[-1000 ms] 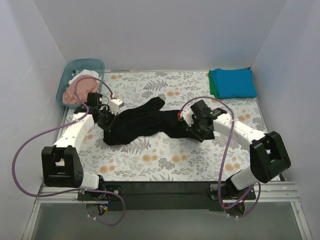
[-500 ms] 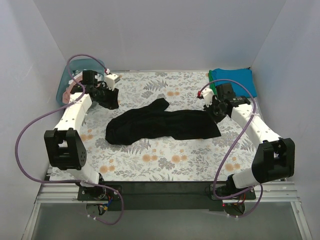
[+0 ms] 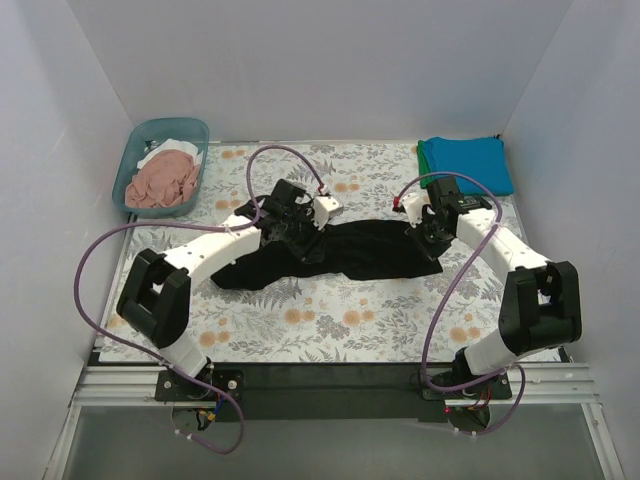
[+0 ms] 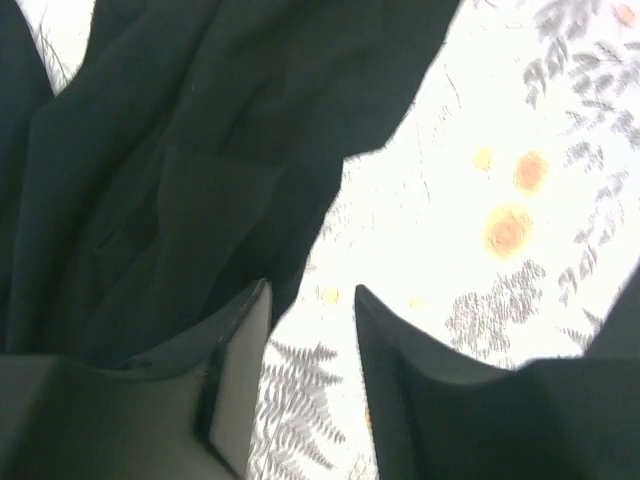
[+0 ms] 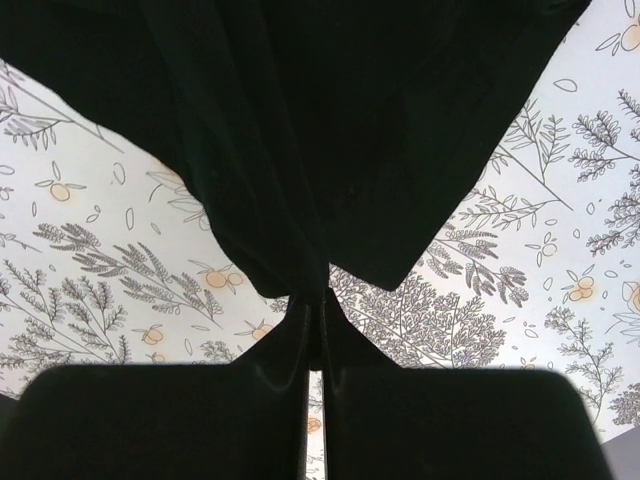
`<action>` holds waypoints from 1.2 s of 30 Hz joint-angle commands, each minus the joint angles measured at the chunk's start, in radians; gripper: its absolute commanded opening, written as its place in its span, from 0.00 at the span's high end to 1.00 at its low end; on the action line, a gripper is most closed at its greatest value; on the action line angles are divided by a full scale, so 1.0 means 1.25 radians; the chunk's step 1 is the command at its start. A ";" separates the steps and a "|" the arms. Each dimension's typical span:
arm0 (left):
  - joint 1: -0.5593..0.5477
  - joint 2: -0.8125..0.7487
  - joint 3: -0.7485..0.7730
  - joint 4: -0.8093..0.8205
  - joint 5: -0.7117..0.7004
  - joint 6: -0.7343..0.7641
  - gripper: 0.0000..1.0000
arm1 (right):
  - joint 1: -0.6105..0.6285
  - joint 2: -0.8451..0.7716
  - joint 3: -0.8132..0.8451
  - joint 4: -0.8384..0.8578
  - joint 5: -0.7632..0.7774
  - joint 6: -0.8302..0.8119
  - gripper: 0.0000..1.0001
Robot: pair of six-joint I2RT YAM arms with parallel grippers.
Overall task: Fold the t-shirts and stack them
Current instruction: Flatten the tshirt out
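Top: logged black t-shirt (image 3: 360,252) bunched across middle of floral table cloth (image 3: 330,310), left gripper (image 3: 300,240) over its centre, right gripper (image 3: 428,233) at its right end. Left wrist: saw fingers (image 4: 400,380) parted, nothing between, shirt edge just beside one. Right wrist: saw fingers (image 5: 285,350) pinched tight on a black fold.

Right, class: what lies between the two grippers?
The black t-shirt fills the stretch between the open left gripper and the right gripper, which pinches it; the top view shows this.
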 commanded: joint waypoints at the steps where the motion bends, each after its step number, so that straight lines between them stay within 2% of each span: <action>1: -0.053 0.031 0.002 0.093 -0.149 -0.013 0.57 | -0.013 0.038 0.060 0.001 -0.025 0.017 0.99; 3: -0.064 0.050 0.006 0.128 -0.218 -0.009 0.50 | -0.014 0.046 0.068 0.001 -0.029 0.018 0.99; 9: -0.065 0.101 0.030 0.135 -0.305 0.018 0.45 | -0.021 0.043 0.077 -0.002 -0.034 0.011 0.99; 10: -0.065 0.104 0.029 0.126 -0.297 0.025 0.56 | -0.023 0.043 0.080 -0.001 -0.033 0.012 0.99; 11: -0.065 0.101 0.024 0.116 -0.296 0.026 0.77 | -0.025 0.040 0.082 -0.002 -0.032 0.010 0.99; 12: -0.064 0.092 0.023 0.116 -0.298 0.022 0.84 | -0.027 0.037 0.086 -0.002 -0.029 0.008 0.99; 13: -0.047 0.065 0.027 0.104 -0.293 0.023 0.95 | -0.030 0.028 0.091 -0.003 -0.025 0.001 0.99; 14: -0.036 0.030 0.030 0.101 -0.286 0.018 0.99 | -0.035 0.019 0.095 -0.003 -0.024 -0.001 0.99; 17: 0.018 -0.002 0.066 0.071 -0.248 0.012 1.00 | -0.046 0.012 0.114 -0.003 -0.022 -0.006 0.99; 21: 0.154 0.004 0.132 0.036 -0.196 0.007 1.00 | -0.056 0.022 0.128 -0.002 -0.028 -0.004 0.99; 26: 0.177 0.072 0.171 0.047 -0.179 -0.027 1.00 | -0.055 0.039 0.127 -0.003 -0.067 0.017 0.99; 33: 0.184 0.200 0.277 0.014 -0.049 -0.080 1.00 | -0.055 0.048 0.118 -0.004 -0.077 0.022 0.99; 36: 0.216 0.210 0.299 0.004 -0.023 -0.099 0.92 | -0.056 0.041 0.106 -0.003 -0.073 0.017 0.99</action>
